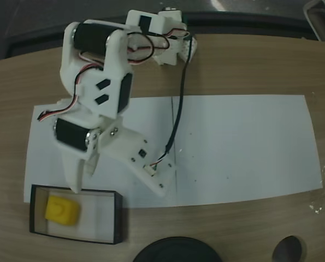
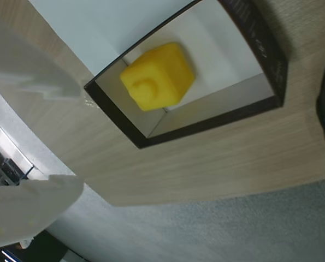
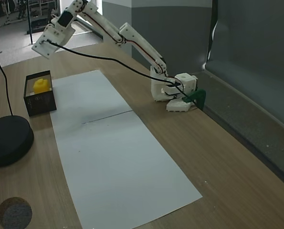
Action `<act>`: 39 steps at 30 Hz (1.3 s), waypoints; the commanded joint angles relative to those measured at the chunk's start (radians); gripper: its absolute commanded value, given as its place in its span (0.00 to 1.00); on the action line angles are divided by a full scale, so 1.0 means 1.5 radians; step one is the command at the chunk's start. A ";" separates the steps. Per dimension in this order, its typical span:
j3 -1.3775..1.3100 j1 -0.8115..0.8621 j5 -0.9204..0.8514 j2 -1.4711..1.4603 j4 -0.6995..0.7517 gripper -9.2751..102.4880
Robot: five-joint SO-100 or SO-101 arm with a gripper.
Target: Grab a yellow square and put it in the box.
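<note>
The yellow square lies inside the box, toward its left end in a fixed view. Seen from the wrist, the yellow square rests on the pale bottom of the box with a curved mark on its top face, close to one corner. My gripper hangs above the box's far rim, partly open, with nothing between its fingers. From the wrist the gripper shows two white fingers at the left edge, apart from the block. In another fixed view the gripper hovers above the box and the yellow square.
A white paper sheet covers the table's middle. A dark round base stands right of the box by the front edge, also the round base. A small dark hole in the table lies further right. The arm's base stands at the table's far edge.
</note>
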 commanded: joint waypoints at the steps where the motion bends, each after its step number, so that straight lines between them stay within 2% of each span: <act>1: -0.021 -0.065 0.008 0.189 0.016 0.18; 5: 0.077 -0.150 0.031 0.361 0.016 0.18; 12: 0.422 -0.274 0.036 0.702 0.012 0.18; 16: 0.613 -0.277 0.028 0.874 0.005 0.17; 20: 0.778 -0.277 -0.019 1.021 0.004 0.08; 22: 0.848 -0.277 -0.032 1.085 0.003 0.08; 39: 1.397 -0.276 -0.032 1.543 -0.199 0.08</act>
